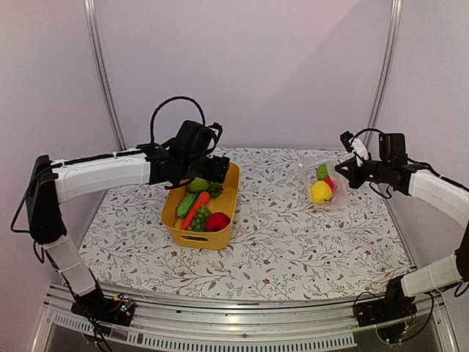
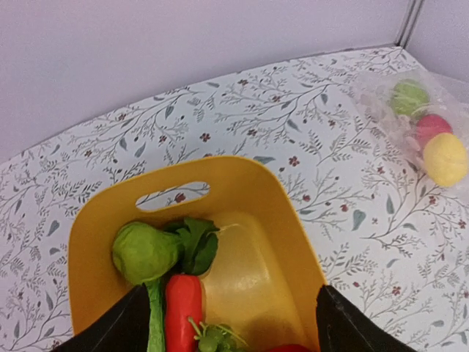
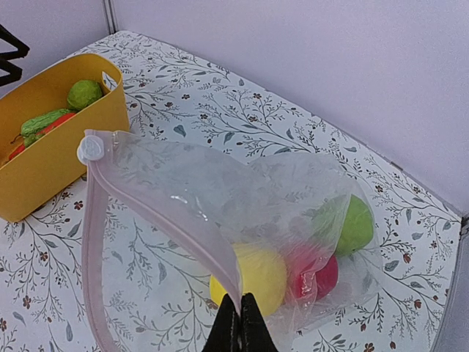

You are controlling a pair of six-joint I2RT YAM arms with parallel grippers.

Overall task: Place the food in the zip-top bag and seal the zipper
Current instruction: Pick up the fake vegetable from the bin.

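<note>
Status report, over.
Left end effector open over yellow tub. Right end effector shut on zip-top bag, mouth open. Three food pieces bagged, more in tub.

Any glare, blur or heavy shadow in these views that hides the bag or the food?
Top external: soft, even light, sharp. Left wrist: the yellow tub is crisp, the left pincer silhouetted black. Right wrist: small glints on the zip-top bag, whose plastic slightly hazes the food inside.
</note>
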